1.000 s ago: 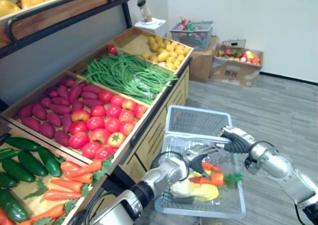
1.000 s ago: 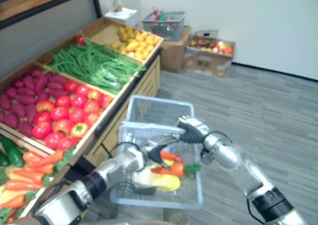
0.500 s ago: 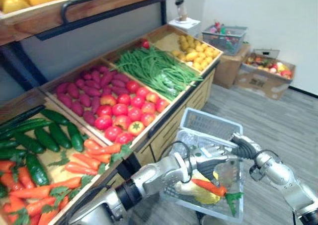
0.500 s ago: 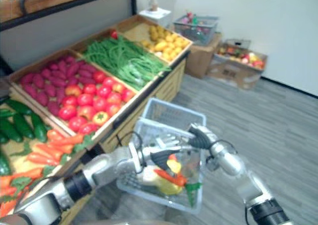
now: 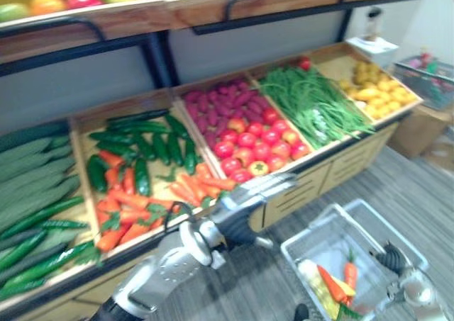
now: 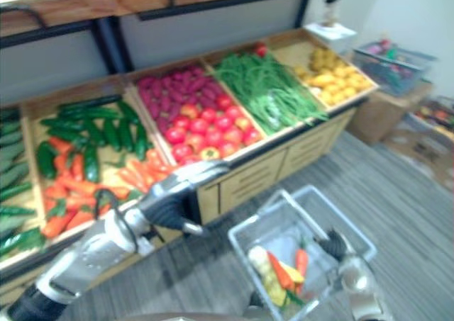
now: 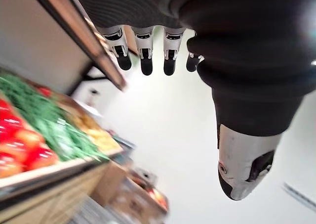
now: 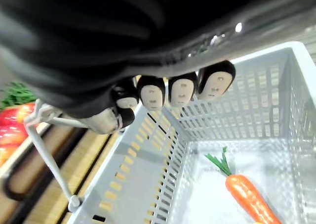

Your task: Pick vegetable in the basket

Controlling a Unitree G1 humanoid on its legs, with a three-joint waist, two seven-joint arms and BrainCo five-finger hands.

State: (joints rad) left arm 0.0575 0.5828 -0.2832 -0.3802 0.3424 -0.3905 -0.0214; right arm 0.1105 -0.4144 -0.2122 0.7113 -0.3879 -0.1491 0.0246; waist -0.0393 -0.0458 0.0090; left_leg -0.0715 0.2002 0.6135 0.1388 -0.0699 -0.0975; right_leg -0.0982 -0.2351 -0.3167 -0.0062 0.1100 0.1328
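Note:
A grey plastic basket (image 5: 319,244) hangs low at the right, in front of the produce stand. Two carrots (image 5: 330,283) and a pale yellow vegetable (image 6: 264,271) lie in it. In the right wrist view, my right hand (image 8: 177,90) has its fingers curled round the basket's handle, with one carrot (image 8: 249,200) on the basket floor below. My left hand (image 5: 240,207) is out of the basket, raised near the stand's front edge by the loose carrots (image 5: 186,190). Its fingers (image 7: 143,51) are straight and hold nothing.
The wooden stand holds cucumbers (image 5: 142,147), tomatoes (image 5: 259,140), purple sweet potatoes (image 5: 220,101), green beans (image 5: 312,108) and yellow produce (image 5: 372,87). An upper shelf (image 5: 106,23) overhangs the bins. A second basket (image 5: 429,80) stands at the far right on a cardboard box.
The camera has swung left toward the stand. My left hand has come out of the basket empty and risen toward the stand's front edge. The right hand still holds the basket.

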